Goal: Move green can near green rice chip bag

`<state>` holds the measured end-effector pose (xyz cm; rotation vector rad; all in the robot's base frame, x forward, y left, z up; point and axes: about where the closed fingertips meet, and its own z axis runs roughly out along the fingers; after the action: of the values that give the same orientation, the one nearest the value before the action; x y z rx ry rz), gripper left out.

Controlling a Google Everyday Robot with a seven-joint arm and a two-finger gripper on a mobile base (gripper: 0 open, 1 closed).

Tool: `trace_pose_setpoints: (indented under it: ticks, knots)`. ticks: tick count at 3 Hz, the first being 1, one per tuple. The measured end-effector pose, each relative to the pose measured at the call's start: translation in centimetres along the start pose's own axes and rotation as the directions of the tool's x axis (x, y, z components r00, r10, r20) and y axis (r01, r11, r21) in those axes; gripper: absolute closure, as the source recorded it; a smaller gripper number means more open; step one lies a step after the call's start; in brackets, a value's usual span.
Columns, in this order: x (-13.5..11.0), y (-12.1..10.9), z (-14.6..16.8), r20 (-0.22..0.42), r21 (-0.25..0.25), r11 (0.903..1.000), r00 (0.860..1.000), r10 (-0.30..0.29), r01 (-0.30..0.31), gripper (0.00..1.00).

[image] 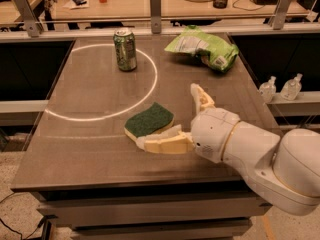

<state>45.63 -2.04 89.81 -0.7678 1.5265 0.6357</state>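
Upright green can is standing in upper left-centre of frame, not yet gripped.
This can is looking light, stiff but thin-walled & smooth, so prob. best to take it across mid side, gently. The gripper is hovering at lower centre w/ fingers spread wide, holding nothing; the can is well apart, up & left of it. The green rice chip bag is lying at upper right.

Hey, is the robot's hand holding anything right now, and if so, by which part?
Nothing is held. The hand is open above the table's front, by the sponge; the green can stands untouched.
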Motion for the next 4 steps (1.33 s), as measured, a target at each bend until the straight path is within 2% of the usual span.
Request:
trace_pose_setpoints:
  ticks: [1,2,3,4]
  knots:
    - [0.5,0.3,3.3,-0.075,-0.008,0.9997,0.997,-0.023,0.023,0.00]
    - [0.5,1.8,5.4,-0.084,-0.056,0.9983,0.996,0.012,-0.017,0.00]
    - [0.4,1.9,5.4,-0.083,-0.058,0.9983,0.997,0.002,-0.006,0.00]
    - [0.0,1.4,6.7,-0.132,0.004,0.9994,0.991,-0.034,0.035,0.00]
